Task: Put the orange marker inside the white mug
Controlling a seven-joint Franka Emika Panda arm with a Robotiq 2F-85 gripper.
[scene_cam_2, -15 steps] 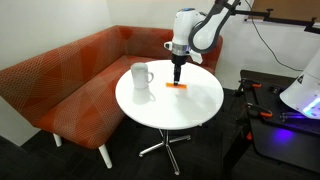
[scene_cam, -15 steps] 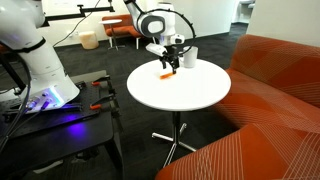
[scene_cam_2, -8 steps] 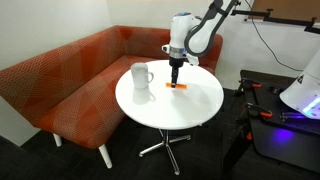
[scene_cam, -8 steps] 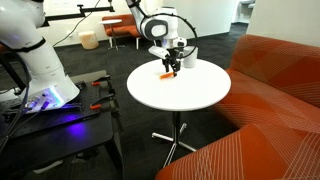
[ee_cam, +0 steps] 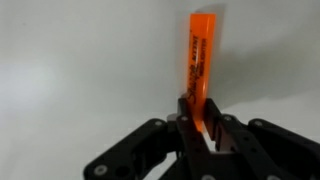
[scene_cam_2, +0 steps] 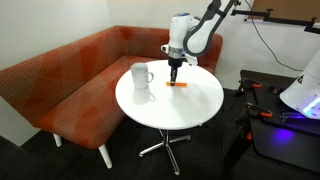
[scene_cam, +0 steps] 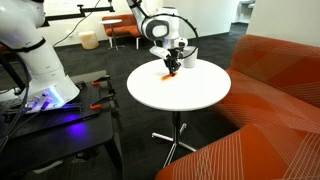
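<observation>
Orange marker [ee_cam: 201,60] flat, end between fingers [ee_cam: 186,128]

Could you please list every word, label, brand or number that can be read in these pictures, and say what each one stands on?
Orange marker: dark print runs along its barrel in the wrist view, but it is too blurred to read.
White mug: no text or mark shows on it.
Nothing else in any view carries text that can be read.

Both exterior views face the round table [scene_cam: 185,92] from opposite sides (distant); wrist view looks down, close
</observation>
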